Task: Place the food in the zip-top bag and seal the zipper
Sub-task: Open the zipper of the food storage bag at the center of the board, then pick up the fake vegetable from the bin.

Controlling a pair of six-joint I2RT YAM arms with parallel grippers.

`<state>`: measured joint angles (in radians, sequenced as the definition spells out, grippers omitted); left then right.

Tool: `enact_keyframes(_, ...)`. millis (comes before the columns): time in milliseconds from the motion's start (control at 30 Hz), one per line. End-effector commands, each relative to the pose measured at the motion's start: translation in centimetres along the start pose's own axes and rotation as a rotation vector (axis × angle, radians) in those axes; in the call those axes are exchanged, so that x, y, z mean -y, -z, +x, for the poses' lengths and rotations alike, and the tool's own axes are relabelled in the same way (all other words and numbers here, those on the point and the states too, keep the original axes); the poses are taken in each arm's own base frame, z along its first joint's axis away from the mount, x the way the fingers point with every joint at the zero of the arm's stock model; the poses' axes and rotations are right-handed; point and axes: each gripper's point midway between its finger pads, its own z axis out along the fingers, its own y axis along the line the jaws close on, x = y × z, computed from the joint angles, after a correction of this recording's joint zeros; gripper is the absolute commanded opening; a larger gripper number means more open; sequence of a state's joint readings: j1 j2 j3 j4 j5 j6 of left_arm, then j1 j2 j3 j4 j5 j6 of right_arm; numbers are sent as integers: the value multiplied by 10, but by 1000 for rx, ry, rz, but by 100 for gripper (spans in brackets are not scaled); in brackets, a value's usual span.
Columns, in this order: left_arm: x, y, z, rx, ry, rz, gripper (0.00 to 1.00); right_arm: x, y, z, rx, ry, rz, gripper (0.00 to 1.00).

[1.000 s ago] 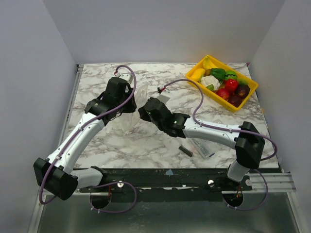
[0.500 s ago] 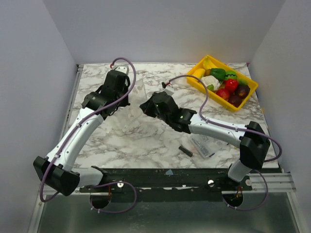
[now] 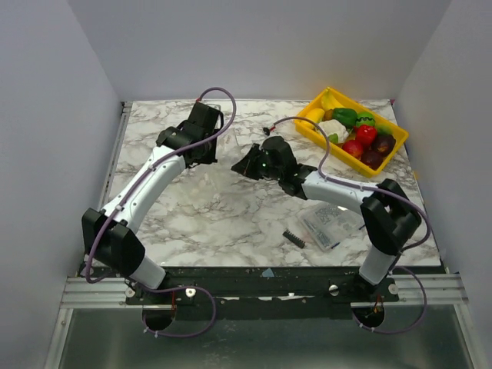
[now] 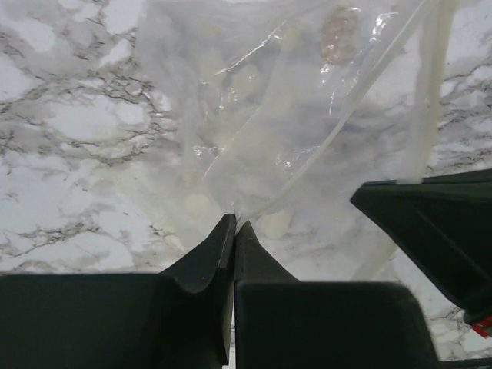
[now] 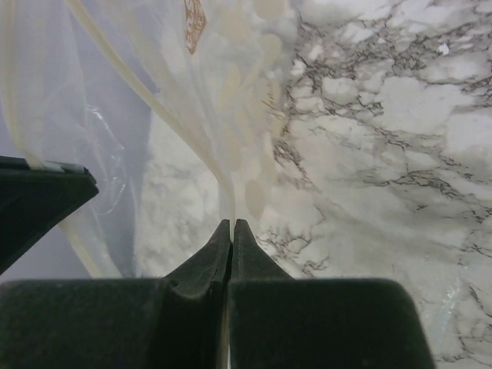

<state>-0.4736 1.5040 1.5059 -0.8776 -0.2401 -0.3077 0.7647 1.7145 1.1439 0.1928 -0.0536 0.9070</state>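
Observation:
The clear zip-top bag (image 3: 227,148) hangs stretched between my two grippers over the middle of the table. My left gripper (image 3: 209,148) is shut on one edge of the bag's mouth (image 4: 234,223). My right gripper (image 3: 246,163) is shut on the opposite edge (image 5: 232,221). The bag (image 4: 292,108) looks empty in both wrist views. The zipper strip (image 4: 342,115) runs as a pale line along the film and also shows in the right wrist view (image 5: 146,96). The food (image 3: 361,132) lies in the yellow tray: a banana, green, red and dark purple pieces.
The yellow tray (image 3: 311,128) stands at the back right, close to the right arm's cable. A small black ridged piece (image 3: 293,237) and a flat clear packet of dark parts (image 3: 327,225) lie near the front, right of centre.
Both grippers have moved away from the bases, carrying the bag with them. The bag was already raised off the table between them.

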Motion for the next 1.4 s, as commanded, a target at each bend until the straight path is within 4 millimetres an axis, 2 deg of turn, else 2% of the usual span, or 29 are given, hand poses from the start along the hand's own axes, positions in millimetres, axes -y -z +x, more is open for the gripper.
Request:
enact_keyframes(0,30,-16,12,-68,5,134,0,12,-17,37,-144,130,-47,0)
enact_keyframes(100,37,-24,17,-125,16,150,0,45,-24,48,-159,162,38,0)
enact_keyframes(167,31,-24,15,-127,19,117,0,63,-24,52,-171,176,75,1)
enact_keyframes(333,15,-27,12,-85,9,50,0,82,-23,60,-190,206,112,1)
enact_keyframes(533,17,-26,25,-100,5,98,0,74,-20,60,-186,152,91,4)
enact_keyframes(633,22,-19,24,-61,7,142,0,68,-18,54,-177,136,99,20)
enact_keyframes(733,20,-17,19,-56,14,128,0,63,-16,44,-192,169,136,29)
enact_keyframes(800,23,-17,19,-56,15,143,0,60,-11,34,-181,195,170,38)
enact_keyframes(833,24,-18,21,-58,15,152,0,59,-7,30,-178,210,187,46)
enact_keyframes(1000,23,-16,17,-52,23,154,0,55,18,-7,-85,292,279,72)
enact_keyframes(1100,21,-14,14,-45,39,162,0,57,36,-32,-26,299,333,83)
enact_keyframes(1233,18,-16,10,-47,67,178,0,71,62,-75,71,260,398,99)
enact_keyframes(1300,15,-17,11,-53,80,179,0,89,73,-105,144,221,455,100)
enact_keyframes(1367,17,-19,11,-57,89,197,0,117,82,-135,201,119,518,100)
